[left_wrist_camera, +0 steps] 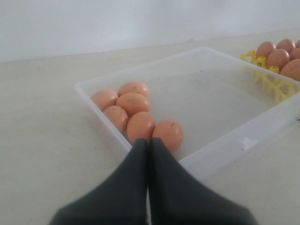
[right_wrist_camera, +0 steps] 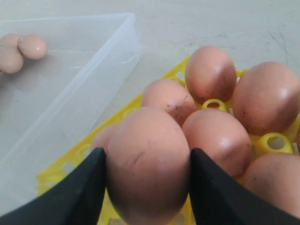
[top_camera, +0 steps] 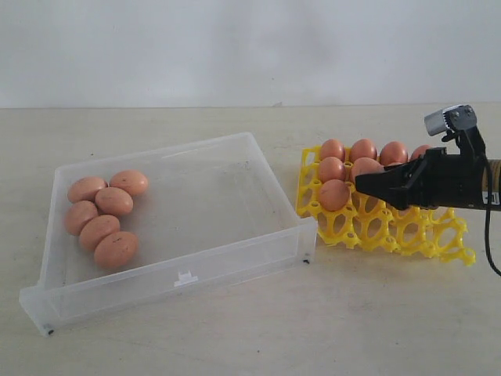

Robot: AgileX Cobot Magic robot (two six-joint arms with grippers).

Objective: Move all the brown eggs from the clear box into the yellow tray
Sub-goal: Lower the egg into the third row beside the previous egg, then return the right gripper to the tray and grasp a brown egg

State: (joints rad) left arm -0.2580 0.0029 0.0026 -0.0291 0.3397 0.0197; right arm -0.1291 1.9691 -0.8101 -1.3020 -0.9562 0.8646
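One brown egg [right_wrist_camera: 147, 168] is pinched in my right gripper [right_wrist_camera: 147, 152], hanging over the left side of the yellow tray [top_camera: 438, 247] beside eggs already seated, so I'm placing: next, lower it into a free cup and ease the fingers apart. Six brown eggs [top_camera: 114, 201] lie at the left end of the clear box [top_camera: 235, 262]. Only the right wrist view shows the pinch clearly; only the left wrist view shows my left gripper [left_wrist_camera: 149, 144], pressed together, empty, just outside the box.

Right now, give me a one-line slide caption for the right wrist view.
Right pincer shut on a brown egg over the partly filled yellow tray, clear box alongside.
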